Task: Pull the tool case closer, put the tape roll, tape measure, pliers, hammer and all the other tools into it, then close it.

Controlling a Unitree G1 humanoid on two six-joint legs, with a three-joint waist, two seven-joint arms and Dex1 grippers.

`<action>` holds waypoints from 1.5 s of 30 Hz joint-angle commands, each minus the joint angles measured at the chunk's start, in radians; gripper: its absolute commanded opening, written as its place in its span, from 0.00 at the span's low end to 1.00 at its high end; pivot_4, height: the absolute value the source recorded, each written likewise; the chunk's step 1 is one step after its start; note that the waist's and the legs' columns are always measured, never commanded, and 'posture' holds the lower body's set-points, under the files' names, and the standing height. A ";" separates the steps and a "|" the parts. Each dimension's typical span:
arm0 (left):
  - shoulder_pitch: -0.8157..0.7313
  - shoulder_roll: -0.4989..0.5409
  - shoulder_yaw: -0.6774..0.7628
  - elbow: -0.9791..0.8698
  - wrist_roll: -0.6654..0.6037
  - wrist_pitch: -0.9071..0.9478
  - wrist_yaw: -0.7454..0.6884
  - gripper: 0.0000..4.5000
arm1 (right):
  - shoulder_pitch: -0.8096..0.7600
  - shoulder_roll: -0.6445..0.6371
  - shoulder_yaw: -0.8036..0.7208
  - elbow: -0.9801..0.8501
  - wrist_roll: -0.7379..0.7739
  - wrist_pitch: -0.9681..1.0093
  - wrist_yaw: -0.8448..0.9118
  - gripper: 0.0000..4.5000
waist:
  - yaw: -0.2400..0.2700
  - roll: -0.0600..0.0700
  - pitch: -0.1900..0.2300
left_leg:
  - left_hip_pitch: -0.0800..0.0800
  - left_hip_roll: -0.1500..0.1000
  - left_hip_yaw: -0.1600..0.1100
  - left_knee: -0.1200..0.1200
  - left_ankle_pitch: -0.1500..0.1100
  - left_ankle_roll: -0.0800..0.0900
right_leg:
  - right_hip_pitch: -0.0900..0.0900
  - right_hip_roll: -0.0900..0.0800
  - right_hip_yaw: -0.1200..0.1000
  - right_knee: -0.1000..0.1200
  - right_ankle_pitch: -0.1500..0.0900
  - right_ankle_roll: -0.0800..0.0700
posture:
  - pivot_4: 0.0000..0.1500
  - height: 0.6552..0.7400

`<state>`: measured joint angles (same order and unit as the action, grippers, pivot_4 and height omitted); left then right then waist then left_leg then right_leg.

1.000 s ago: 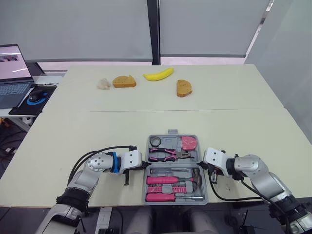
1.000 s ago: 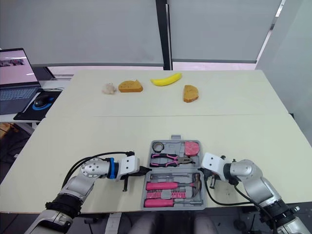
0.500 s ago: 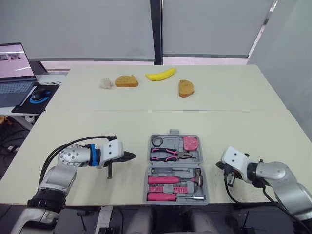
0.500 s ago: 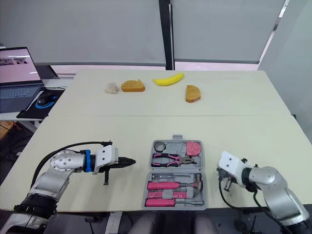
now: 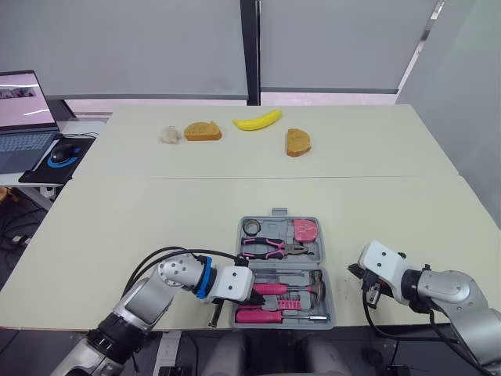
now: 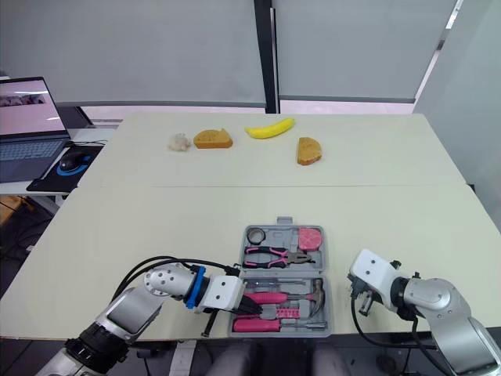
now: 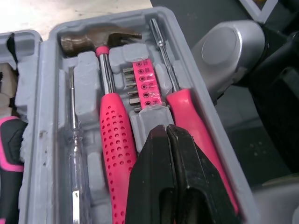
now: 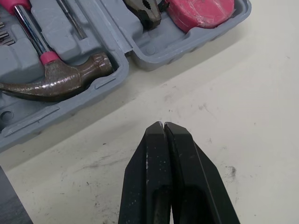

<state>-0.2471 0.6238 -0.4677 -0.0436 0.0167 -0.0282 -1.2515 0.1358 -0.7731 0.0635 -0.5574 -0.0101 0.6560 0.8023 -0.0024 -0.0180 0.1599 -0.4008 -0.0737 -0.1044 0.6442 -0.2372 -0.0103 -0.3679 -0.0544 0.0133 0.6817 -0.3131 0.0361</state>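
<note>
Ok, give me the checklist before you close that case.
1. Tape roll, tape measure, pliers, hammer inside tool case: ok.
2. Every tool seated flush in its slot: cannot tell.
3. Left gripper clear of the case: not ok, shut over the near half's pink screwdriver.
4. Right gripper clear: ok, shut above the table beside the case.
5. Case closed: not ok, lies open.

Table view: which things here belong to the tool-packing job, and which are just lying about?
Job: tool case, tape roll, tape measure, pliers, hammer, screwdriver.
Lying about: banana, bread slice, bread chunk, pale lump, laptop, mouse.
</note>
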 commanded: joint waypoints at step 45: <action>-0.019 -0.019 -0.112 0.134 0.167 -0.073 0.084 0.00 | -0.640 0.507 -0.163 0.748 0.437 0.441 -0.229 1.00 | -0.005 0.008 -0.005 | 0.002 -0.001 0.000 -0.001 0.000 0.000 | 0.000 0.000 0.001 0.001 0.001 0.000 | 1.00 1.00</action>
<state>-0.2725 0.5840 -0.5577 0.0238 0.1172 -0.1201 -1.1791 -0.4869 -0.2717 -0.0989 0.1883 0.3903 1.0867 0.5485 -0.0069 -0.0098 0.1549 -0.3984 -0.0747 -0.1049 0.6438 -0.2371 -0.0102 -0.3679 -0.0548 0.0145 0.6824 -0.3124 0.0366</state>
